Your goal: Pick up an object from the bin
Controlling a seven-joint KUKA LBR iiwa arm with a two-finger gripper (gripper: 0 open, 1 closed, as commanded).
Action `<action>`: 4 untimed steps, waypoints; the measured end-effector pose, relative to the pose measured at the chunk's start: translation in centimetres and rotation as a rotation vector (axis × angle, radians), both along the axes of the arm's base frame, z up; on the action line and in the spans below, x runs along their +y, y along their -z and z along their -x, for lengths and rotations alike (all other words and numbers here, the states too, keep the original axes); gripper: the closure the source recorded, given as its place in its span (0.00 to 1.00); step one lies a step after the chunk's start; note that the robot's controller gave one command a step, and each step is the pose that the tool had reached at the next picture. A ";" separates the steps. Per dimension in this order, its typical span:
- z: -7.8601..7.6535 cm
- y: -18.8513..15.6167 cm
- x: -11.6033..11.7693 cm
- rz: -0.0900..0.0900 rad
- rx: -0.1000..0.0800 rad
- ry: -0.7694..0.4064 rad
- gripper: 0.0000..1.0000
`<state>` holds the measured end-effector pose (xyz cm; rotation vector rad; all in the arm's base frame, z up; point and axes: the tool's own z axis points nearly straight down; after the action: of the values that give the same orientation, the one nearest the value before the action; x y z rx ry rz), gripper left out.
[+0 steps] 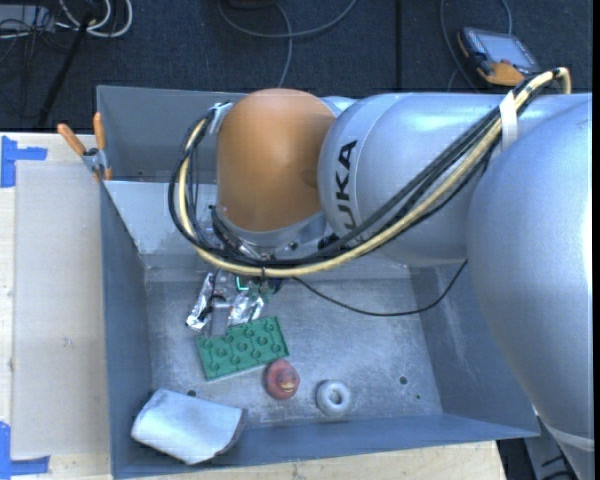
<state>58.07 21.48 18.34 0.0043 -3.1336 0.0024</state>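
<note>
Hovering inside the grey bin (380, 358), the fingers (202, 310) stand spread and empty over the upper edge of the green studded plate (245, 350), which lies flat mid-floor. Closing there could skid off it, nudging the red ball (281, 379) and white ring (332, 397).

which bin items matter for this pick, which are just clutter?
In play:
- gripper, low over the bin floor
- green studded plate, right beside the gripper, so probably the target

Lying about:
- reddish round piece, next to the plate's near corner
- pale ring
- crumpled pale sheet in the near left corner
</note>
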 end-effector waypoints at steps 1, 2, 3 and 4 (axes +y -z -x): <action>5.3 10.9 -3.7 0.000 0.002 -0.171 0.00; 5.0 10.5 -3.7 -0.002 -0.006 -0.166 1.00; 3.6 -1.9 -3.2 -0.004 -0.017 -0.162 1.00; 3.7 -1.4 -3.3 -0.002 -0.009 -0.161 0.00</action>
<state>54.33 18.17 19.74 0.2565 -3.1317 -0.0005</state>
